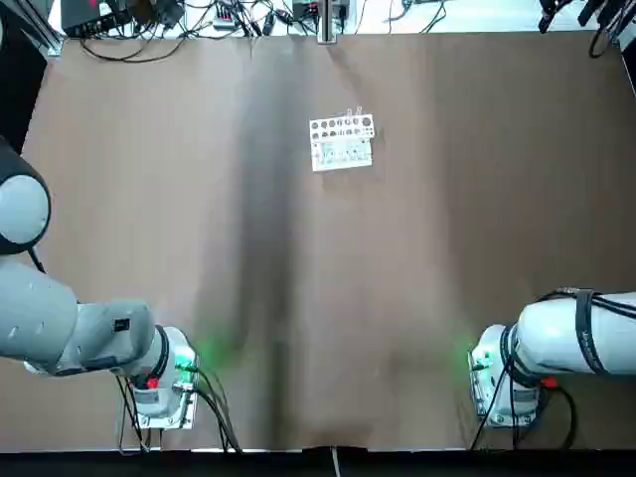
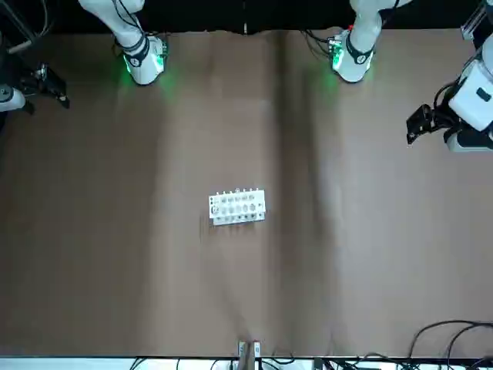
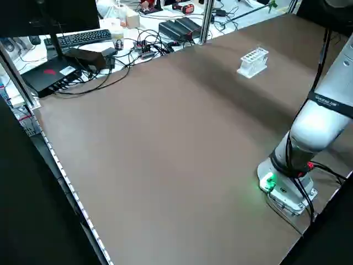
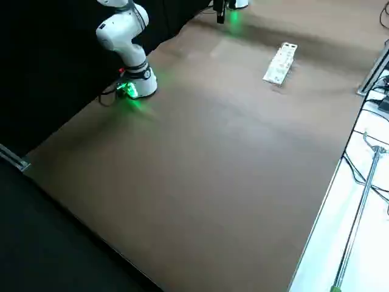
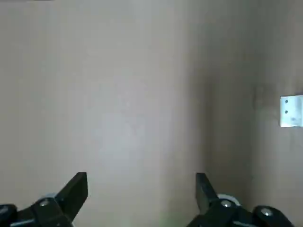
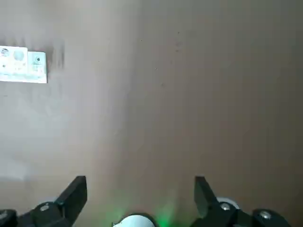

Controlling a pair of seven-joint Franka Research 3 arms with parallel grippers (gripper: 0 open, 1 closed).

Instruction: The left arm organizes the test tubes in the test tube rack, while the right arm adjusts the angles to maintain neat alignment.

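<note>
The small white test tube rack (image 1: 341, 142) stands alone on the brown table, far from both bases; it also shows as the rack (image 2: 237, 206). Thin clear test tubes (image 1: 354, 114) poke up at its far edge, too small to count. The left arm (image 1: 60, 328) is folded back over the table's left edge. Its left gripper (image 5: 141, 189) hangs open and empty above bare table, with the rack (image 5: 292, 111) well off to one side. The right arm (image 1: 576, 333) is pulled back at the right edge. Its right gripper (image 6: 139, 191) is open and empty, with the rack (image 6: 23, 65) distant.
Green-lit arm bases (image 1: 174, 363) (image 1: 487, 363) sit at the near table edge. Cables, a keyboard (image 3: 83, 37) and black boxes lie beyond the far edge, where a metal post (image 1: 326, 20) stands. Wide bare tabletop surrounds the rack.
</note>
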